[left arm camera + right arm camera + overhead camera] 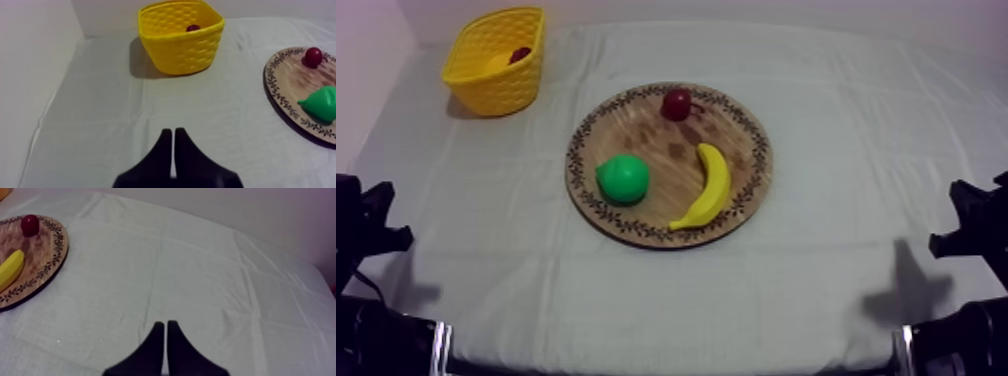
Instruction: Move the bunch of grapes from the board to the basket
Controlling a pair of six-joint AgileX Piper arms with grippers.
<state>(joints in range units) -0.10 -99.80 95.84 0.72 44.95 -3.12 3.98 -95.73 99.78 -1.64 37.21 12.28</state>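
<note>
Where the round wooden board (636,125) lies, a smooth curved banana (713,186) rests.

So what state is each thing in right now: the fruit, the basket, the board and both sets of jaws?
Left jaws: shut, holding nothing.
Right jaws: shut, holding nothing.
Yellow basket: upright, with a dark red thing inside, probably the grapes.
Wooden board: flat on the cloth, bearing three fruits.
Pear: lying on the board.
Banana: lying by the board's rim.
Small red fruit: resting on the board.
</note>
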